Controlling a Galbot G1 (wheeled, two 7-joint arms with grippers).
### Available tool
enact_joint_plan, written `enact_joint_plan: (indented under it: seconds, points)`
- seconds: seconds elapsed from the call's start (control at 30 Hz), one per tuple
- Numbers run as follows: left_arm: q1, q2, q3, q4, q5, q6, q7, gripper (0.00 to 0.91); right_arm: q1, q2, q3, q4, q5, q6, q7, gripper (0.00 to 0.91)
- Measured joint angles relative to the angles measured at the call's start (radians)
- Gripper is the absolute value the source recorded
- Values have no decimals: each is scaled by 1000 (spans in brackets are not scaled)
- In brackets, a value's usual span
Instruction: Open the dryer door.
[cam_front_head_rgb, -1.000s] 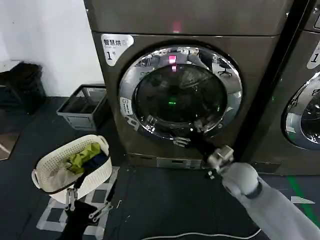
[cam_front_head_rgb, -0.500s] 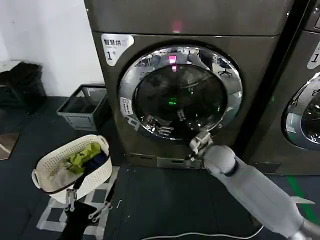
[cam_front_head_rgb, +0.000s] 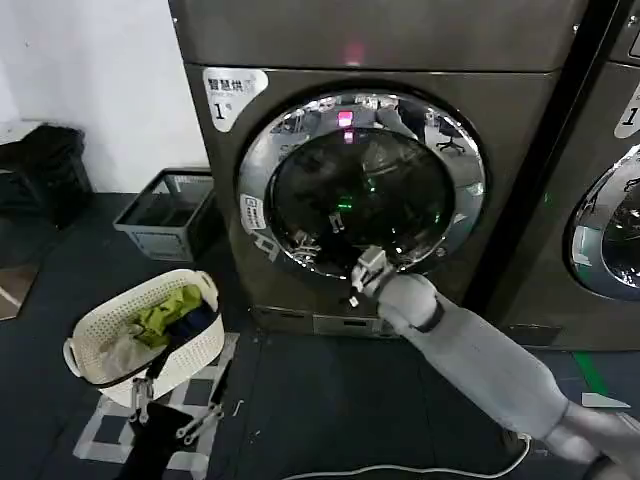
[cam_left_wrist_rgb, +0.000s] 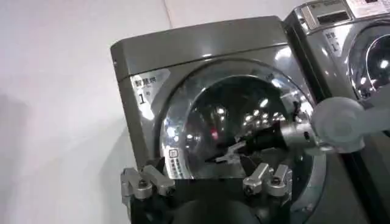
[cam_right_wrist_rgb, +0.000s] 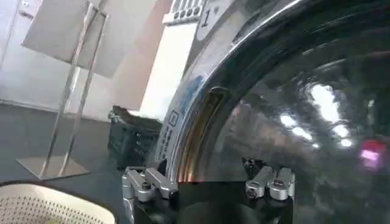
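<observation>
The dryer door (cam_front_head_rgb: 362, 185) is closed against the dryer (cam_front_head_rgb: 520, 110). The right gripper (cam_front_head_rgb: 360, 275), fingers spread and holding nothing, is at the lower chrome ring, the handle recess (cam_right_wrist_rgb: 201, 131) just ahead. The left gripper (cam_left_wrist_rgb: 207, 181), likewise spread and empty, hangs well back, so the right arm is nearer

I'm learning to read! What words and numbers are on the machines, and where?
"1": under Chinese characters too small to read surely, on the white label at the dryer front's upper corner.
"1": on the second machine's label.
Small sticker on the dryer door ring: too small to read.
Sticker by the ring in the right wrist view: blurred.
</observation>
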Motion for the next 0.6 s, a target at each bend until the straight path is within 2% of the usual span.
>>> enact_joint_plan:
  seconds: [0.2, 0.6]
  points:
    - [0, 0, -1, 0, 0, 0, -1, 907, 35, 38, -18, -32, -7, -33, 19, 907]
    - [0, -2, -4, -1, 0, -1, -3, 907, 79, 108, -39, -117, -4, -35, -5, 907]
